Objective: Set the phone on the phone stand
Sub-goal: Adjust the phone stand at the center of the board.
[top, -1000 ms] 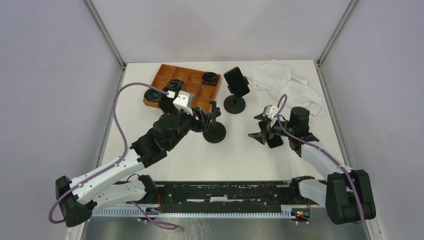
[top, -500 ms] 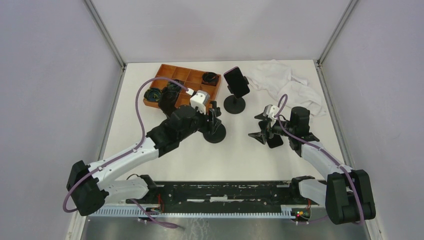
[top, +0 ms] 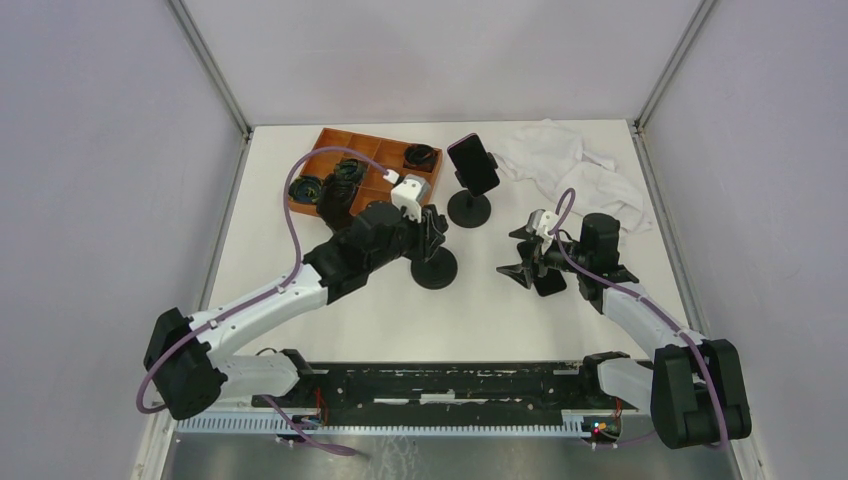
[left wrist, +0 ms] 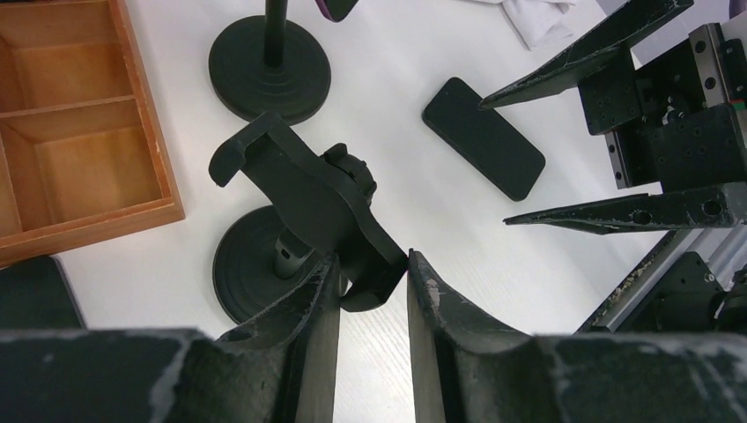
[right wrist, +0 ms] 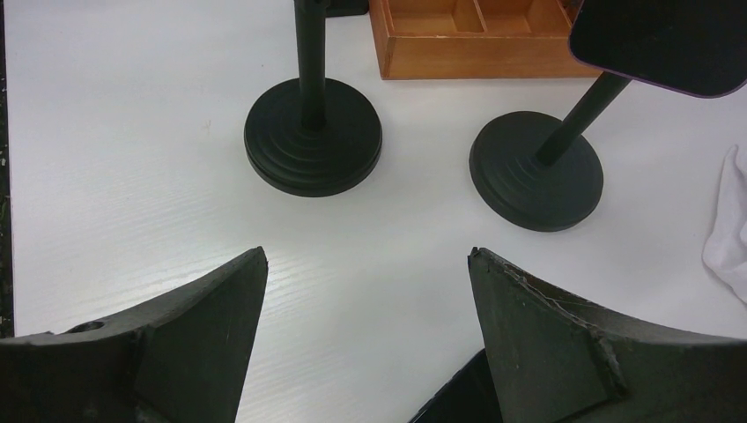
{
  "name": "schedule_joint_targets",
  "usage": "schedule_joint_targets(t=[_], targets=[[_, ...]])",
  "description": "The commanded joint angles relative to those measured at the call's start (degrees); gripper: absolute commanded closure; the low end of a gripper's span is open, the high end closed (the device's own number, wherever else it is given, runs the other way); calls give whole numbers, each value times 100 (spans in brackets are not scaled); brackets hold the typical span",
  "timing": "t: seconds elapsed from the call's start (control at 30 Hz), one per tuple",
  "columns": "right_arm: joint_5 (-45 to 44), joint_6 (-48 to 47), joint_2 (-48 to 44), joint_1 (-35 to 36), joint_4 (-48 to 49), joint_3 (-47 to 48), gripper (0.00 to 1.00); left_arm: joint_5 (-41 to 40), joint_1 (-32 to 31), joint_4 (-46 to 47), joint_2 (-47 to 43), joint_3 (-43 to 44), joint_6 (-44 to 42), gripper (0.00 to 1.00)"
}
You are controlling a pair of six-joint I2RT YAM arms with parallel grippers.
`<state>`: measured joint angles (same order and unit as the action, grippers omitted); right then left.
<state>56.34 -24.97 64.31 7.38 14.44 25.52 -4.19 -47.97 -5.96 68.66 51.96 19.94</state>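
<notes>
A black phone [left wrist: 483, 138] lies flat on the white table, partly under my right gripper [top: 525, 258], which hangs over it with its jaws spread wide and nothing between them; only a dark corner of the phone [right wrist: 458, 401] shows in the right wrist view. The empty black phone stand [top: 436, 268] stands mid-table. My left gripper [left wrist: 372, 263] is closed on the lower end of the stand's cradle [left wrist: 299, 189], both fingers touching it. A second stand [top: 469, 209] behind it carries another phone [top: 473, 165].
An orange compartment tray [top: 330, 148] with black round parts sits at the back left. A crumpled white cloth [top: 570, 165] lies at the back right. The two stand bases [right wrist: 313, 145] [right wrist: 537, 172] are close together ahead of the right gripper.
My left arm has lowered and moved slightly right at the empty stand, and its jaws have narrowed onto the cradle. The stand's base has shifted slightly right. The right arm has not moved.
</notes>
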Motion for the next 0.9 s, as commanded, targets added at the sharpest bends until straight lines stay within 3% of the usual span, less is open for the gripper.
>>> schedule_joint_targets(t=[0.0, 0.17, 0.27, 0.37, 0.57, 0.87], targets=[[9, -78, 11, -24, 39, 217, 9, 216, 15, 187, 121, 343, 399, 66], [9, -78, 11, -27, 36, 223, 9, 68, 15, 319, 271, 373, 928, 68], [9, -78, 11, -26, 33, 226, 9, -103, 11, 476, 329, 285, 1361, 75], [9, -93, 10, -36, 18, 238, 9, -311, -9, 697, 329, 130, 1725, 74], [9, -121, 13, -54, -33, 262, 9, -417, -131, 1130, 256, -4, 2030, 57], [-9, -267, -32, -134, -221, 335, 8, 0, -143, 1259, 114, 39, 1779, 39]])
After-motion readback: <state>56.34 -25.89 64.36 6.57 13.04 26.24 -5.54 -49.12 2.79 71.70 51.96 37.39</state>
